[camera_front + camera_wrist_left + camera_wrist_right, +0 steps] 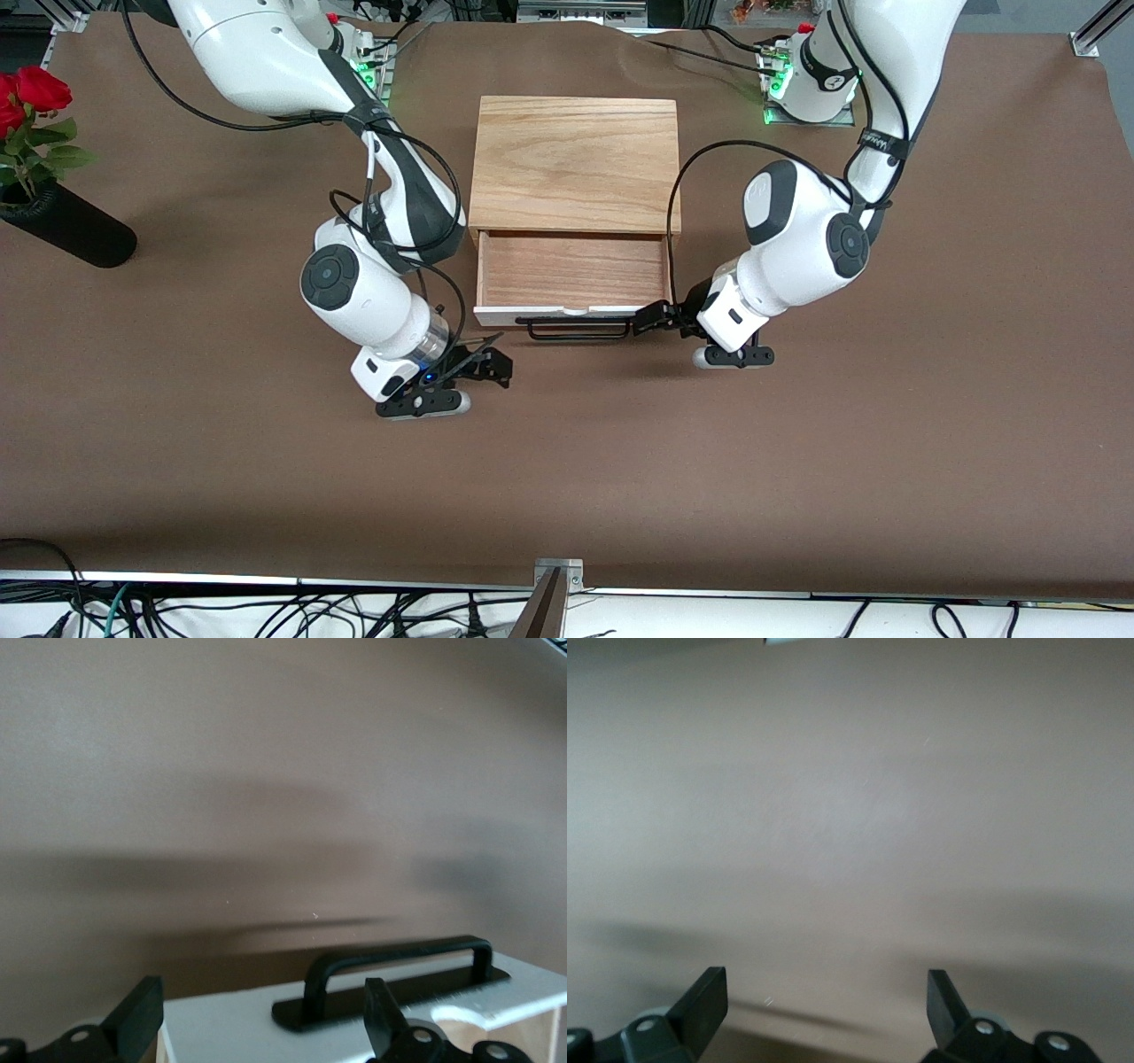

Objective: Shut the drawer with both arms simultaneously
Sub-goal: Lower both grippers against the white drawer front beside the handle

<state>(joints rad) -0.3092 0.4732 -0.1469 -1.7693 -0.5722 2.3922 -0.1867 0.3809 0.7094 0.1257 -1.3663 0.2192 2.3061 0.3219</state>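
Observation:
The oak-coloured box (576,159) stands mid-table. Its drawer (571,266) is pulled out toward the front camera, with a white front panel (611,311) and a black bar handle (576,330). My left gripper (645,321) is open, well above the table at the panel's end toward the left arm, beside the handle's end. In the left wrist view the panel (230,1028) and handle (399,961) lie between my open left gripper's (263,1017) fingers. My right gripper (496,361) is open and empty, well above the table, off the drawer's other front corner. The right wrist view shows my right gripper (827,1008) over bare table.
A black vase (71,232) with red roses (31,93) lies at the right arm's end of the table. The table's front edge carries a metal bracket (558,574), with cables below it. The brown table cover (620,461) stretches wide between the drawer and that edge.

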